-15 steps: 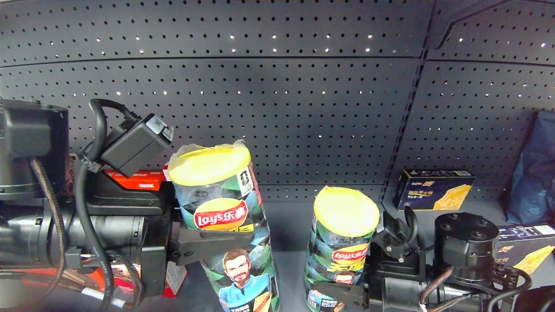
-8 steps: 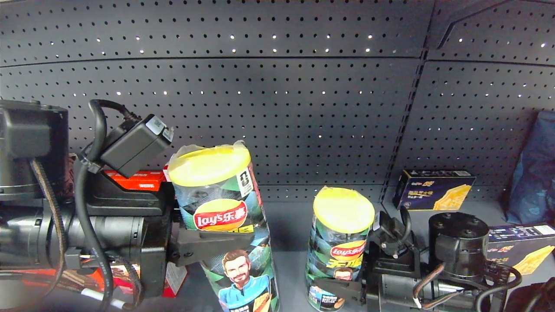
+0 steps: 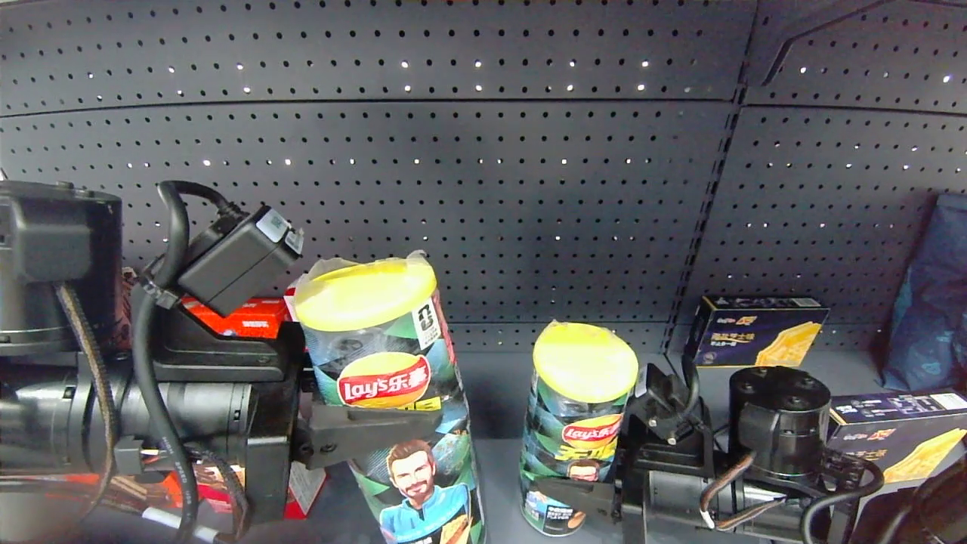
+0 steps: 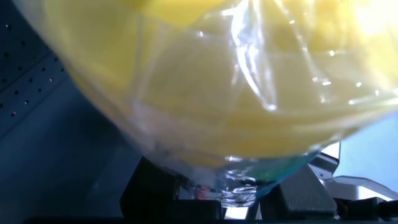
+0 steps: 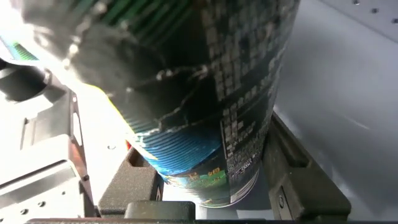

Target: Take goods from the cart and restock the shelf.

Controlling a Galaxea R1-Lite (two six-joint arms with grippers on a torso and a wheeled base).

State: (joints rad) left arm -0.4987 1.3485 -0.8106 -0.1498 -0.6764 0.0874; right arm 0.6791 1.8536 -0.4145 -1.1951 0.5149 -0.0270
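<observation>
You had 2 chip cans in hand at the shelf (image 3: 498,393). Your left gripper (image 3: 393,431) was clamped on the left can (image 3: 381,363), with 1 finger crossing its front below the logo. That can was upright, leaning slightly, just in front of the red box (image 3: 242,317). In the left wrist view its yellow lid (image 4: 249,93) sat close under clear wrap. Your right gripper (image 3: 563,491) was closed low around the right can (image 3: 578,408), which stood upright near the middle of the shelf, well short of the pegboard back panel (image 3: 483,189) and apart from the dark box (image 3: 755,329). Whether its base touched the deck could not be told. The right wrist view showed the can's body (image 5: 236,93) seated between both jaws. The step in hand looked like placing the right can. Doing it well meant making sure the base sat flat, then parting the jaws only once it bore its own weight. A tall, narrow can would likely tip if a finger dragged on it. It also meant drawing the arm straight back, clear of the left can, and leaving space beside it for the 2nd can.
</observation>
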